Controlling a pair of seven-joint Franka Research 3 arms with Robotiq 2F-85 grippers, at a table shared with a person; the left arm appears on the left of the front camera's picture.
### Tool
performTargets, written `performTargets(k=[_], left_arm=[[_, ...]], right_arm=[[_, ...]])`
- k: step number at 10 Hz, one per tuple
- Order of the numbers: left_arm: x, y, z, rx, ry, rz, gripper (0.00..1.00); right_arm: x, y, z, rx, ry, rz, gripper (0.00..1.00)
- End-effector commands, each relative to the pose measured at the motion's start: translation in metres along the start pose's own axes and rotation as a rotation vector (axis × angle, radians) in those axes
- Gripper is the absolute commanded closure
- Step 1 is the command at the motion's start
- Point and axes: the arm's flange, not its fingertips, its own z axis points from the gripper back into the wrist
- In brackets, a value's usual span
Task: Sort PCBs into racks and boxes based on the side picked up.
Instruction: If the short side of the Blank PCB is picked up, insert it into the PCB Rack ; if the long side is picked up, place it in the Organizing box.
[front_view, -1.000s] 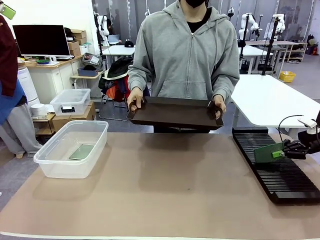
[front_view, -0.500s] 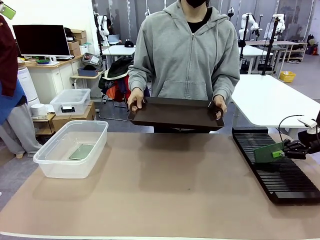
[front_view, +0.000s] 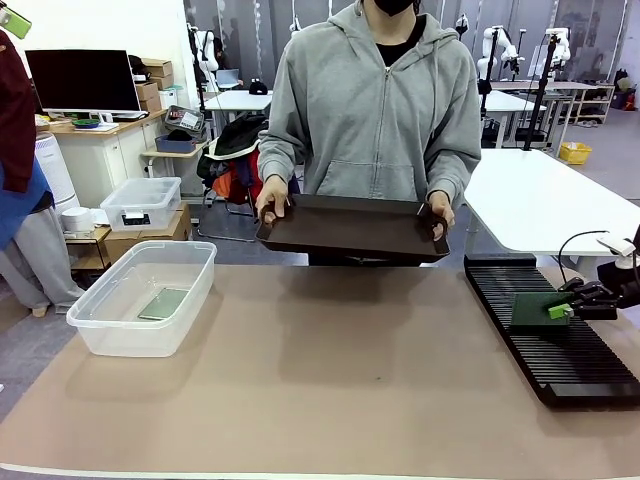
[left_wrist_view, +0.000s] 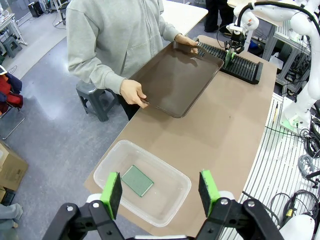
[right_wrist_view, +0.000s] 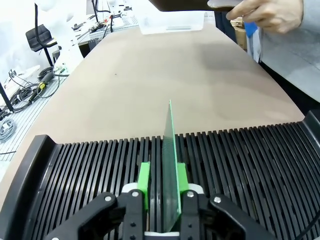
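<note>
One green PCB (front_view: 530, 312) stands on edge in a slot of the long black rack (front_view: 565, 365) at the right. My right gripper (front_view: 558, 311) sits at its right end, jaws a little apart. In the right wrist view the PCB (right_wrist_view: 171, 145) rises between the green pads (right_wrist_view: 144, 175) with a gap on its left side, over the rack (right_wrist_view: 250, 155). A second PCB (front_view: 165, 303) lies flat in the clear box (front_view: 120, 338) at the left. High above that box (left_wrist_view: 107, 167) and its PCB (left_wrist_view: 137, 180), my left gripper (left_wrist_view: 160, 192) hangs open and holds nothing.
A person in a grey hoodie holds a dark brown tray (front_view: 350, 228) with both hands over the table's far edge. The tray (left_wrist_view: 175, 80) looks bare inside. A smaller clear lidded bin (front_view: 141, 203) sits on a low stand behind the table's left corner.
The right gripper's jaws have parted. The PCB, tilted and lifted a moment ago, now stands lower and straight in the rack. The left arm has not moved.
</note>
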Motion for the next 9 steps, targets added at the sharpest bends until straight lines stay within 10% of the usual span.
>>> performTargets(k=[1,2,3,4,5,6,7,9], left_arm=[[0.000,-0.002,-0.001,0.003,0.001,0.010,0.17],[0.000,-0.002,-0.001,0.003,0.001,0.010,0.17],[0.000,-0.002,-0.001,0.003,0.001,0.010,0.17],[0.000,-0.002,-0.001,0.003,0.001,0.010,0.17],[0.000,-0.002,-0.001,0.003,0.001,0.010,0.17],[0.000,-0.002,-0.001,0.003,0.001,0.010,0.17],[0.000,-0.002,-0.001,0.003,0.001,0.010,0.17],[0.000,-0.002,-0.001,0.003,0.001,0.010,0.17]], right_arm=[[0.002,-0.001,0.001,0.001,0.002,-0.032,0.39],[0.004,-0.001,0.003,0.001,0.003,-0.029,0.54],[0.006,0.001,0.003,0.000,-0.002,-0.018,0.20],[0.010,0.000,0.005,-0.003,-0.016,-0.002,0.35],[0.014,-0.001,0.009,-0.007,-0.018,0.009,0.00],[0.020,-0.001,0.014,-0.011,-0.013,0.019,0.15],[0.027,-0.003,0.021,-0.018,-0.004,0.030,0.00],[0.048,-0.005,0.033,-0.007,0.009,0.056,0.00]])
